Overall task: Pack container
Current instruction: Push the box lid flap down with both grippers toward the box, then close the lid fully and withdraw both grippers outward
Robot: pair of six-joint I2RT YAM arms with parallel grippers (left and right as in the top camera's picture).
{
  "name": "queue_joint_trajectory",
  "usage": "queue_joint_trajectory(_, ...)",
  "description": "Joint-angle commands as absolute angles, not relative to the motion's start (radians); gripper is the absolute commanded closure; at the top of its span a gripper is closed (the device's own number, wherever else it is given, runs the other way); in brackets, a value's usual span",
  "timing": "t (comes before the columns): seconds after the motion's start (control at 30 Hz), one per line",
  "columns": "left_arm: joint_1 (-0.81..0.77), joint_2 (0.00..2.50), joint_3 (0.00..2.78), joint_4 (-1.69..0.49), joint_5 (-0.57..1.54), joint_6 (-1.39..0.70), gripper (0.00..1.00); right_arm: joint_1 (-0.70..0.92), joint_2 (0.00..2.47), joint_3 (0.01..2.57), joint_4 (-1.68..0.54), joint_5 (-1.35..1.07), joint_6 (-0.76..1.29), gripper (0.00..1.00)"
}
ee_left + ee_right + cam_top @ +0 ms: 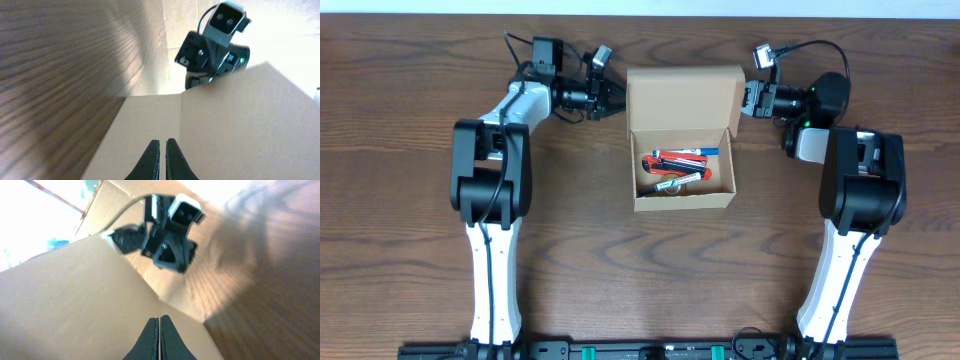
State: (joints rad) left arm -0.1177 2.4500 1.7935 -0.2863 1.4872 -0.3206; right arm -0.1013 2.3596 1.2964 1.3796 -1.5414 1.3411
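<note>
Container (pixel 685 200) sits mid-worktop (pixel 400 250) between the two arms, its flap lid (pixel 682 95) thrown back on the far side, pens and red cutters (pixel 675 168) lying inside. Left fingers (pixel 155 155) are pressed fully together, gripping nothing, tips right at the flap's left edge. Right fingers (pixel 152 335) mirror that, clamped together and empty at the flap's right edge. Whether either tip actually touches the cardboard, I can't tell. Loading looks done, so this reads as the closing step. The next move calls for both arms to lift the flap evenly and swing it forward over the opening without shoving the box.
</note>
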Motion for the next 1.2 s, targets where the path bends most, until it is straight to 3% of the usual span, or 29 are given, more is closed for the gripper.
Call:
queue_joint_trajectory(0.0,-0.11,2.376,1.804,-0.428,1.395,-0.158,0.94,-0.094,2.364,1.301,1.503,-1.558,1.651,0.98)
queue_joint_trajectory(0.17,-0.112,2.316,1.804,-0.791,1.303,0.155,0.94,-0.061,2.36,1.297,1.576,-1.558,1.769,0.98)
queue_joint_trajectory(0.3,-0.113,2.291,1.804,-0.933,1.241,0.27,0.94,-0.007,2.36,1.28,1.576,-1.558,1.776,0.98)
queue_joint_trajectory(0.57,-0.113,2.251,1.804,-0.998,1.204,0.326,0.94,0.033,2.291,1.182,1.576,-1.559,1.772,0.98)
queue_joint_trajectory(0.87,-0.115,2.228,1.804,-1.08,1.036,0.393,0.94,-0.078,2.046,0.984,1.576,-1.559,1.676,0.98)
queue_joint_trajectory(1.0,-0.115,2.207,1.804,-1.11,0.965,0.425,0.71,-0.113,1.932,0.982,1.576,-1.559,1.554,0.98)
queue_joint_trajectory(1.07,-0.114,2.184,1.804,-1.115,0.904,0.427,0.71,-0.114,1.862,0.998,1.576,-1.559,1.486,0.98)
queue_joint_trajectory(1.13,-0.112,2.149,1.804,-1.118,0.816,0.426,0.56,-0.113,1.797,1.022,1.576,-1.559,1.439,0.98)
queue_joint_trajectory(1.17,-0.112,2.127,1.804,-1.119,0.762,0.426,0.55,-0.113,1.764,1.036,1.576,-1.559,1.424,0.98)
